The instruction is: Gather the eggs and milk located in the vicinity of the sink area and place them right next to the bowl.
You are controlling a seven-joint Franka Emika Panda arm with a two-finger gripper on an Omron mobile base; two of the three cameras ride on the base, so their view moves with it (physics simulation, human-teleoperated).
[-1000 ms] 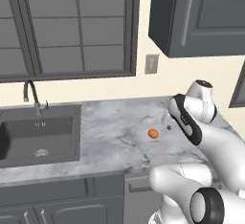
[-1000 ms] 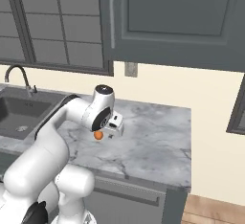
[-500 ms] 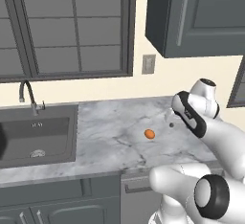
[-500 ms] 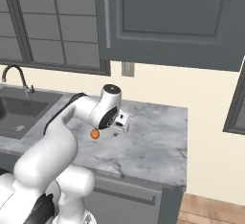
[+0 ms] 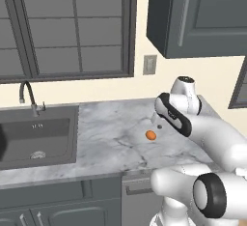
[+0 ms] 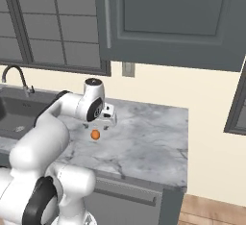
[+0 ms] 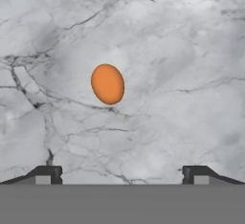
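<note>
One orange-brown egg (image 5: 150, 134) (image 6: 95, 134) (image 7: 107, 84) lies on the grey marble counter (image 5: 111, 138), right of the sink (image 5: 38, 133). My gripper (image 7: 122, 173) (image 6: 98, 125) hangs near the egg, pointing down, open, nothing between its fingertips (image 7: 48, 173). In the hand view the egg sits ahead of the tips, slightly left of centre. The arm hides the gripper in the left base view. The second egg, the milk and the bowl are out of view.
The dark sink has a curved faucet (image 5: 26, 94) (image 6: 14, 72) at its back. A wall outlet (image 5: 150, 64) sits above the counter, with dark cabinets (image 6: 168, 17) overhead. The counter ends at the right (image 6: 185, 137).
The arm's upper links have swung a little and the hand has moved left. The egg keeps its place on the counter. Both base views have shifted slightly.
</note>
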